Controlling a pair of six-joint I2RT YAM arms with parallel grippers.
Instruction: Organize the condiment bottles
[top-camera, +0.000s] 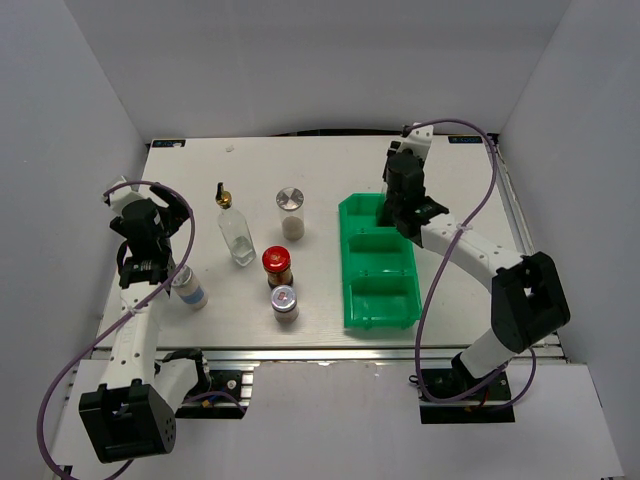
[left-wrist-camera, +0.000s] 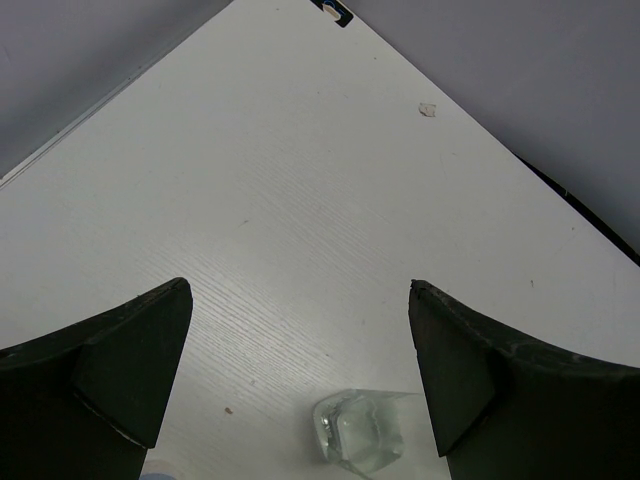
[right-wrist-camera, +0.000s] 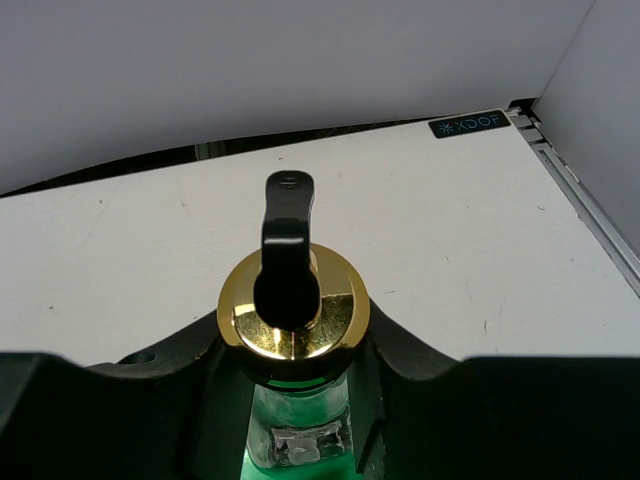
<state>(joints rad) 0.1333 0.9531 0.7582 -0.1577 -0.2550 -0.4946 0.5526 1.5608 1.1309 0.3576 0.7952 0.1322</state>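
Top view: right gripper (top-camera: 402, 212) observed over far compartment of green bin (top-camera: 352, 300); tall glass bottle (top-camera: 236, 238), red-capped jar (top-camera: 277, 262) found on table (top-camera: 450, 170) left of bin, nearer left arm.
Left wrist: left gripper (left-wrist-camera: 300, 295) spread wide, nothing held; clear glass piece (left-wrist-camera: 360, 440) low between fingers (left-wrist-camera: 120, 360).
Right wrist: pourer bottle (right-wrist-camera: 292, 312) clamped under gold collar, upright, axis vertical, green plastic directly below; gripper opening judged next.
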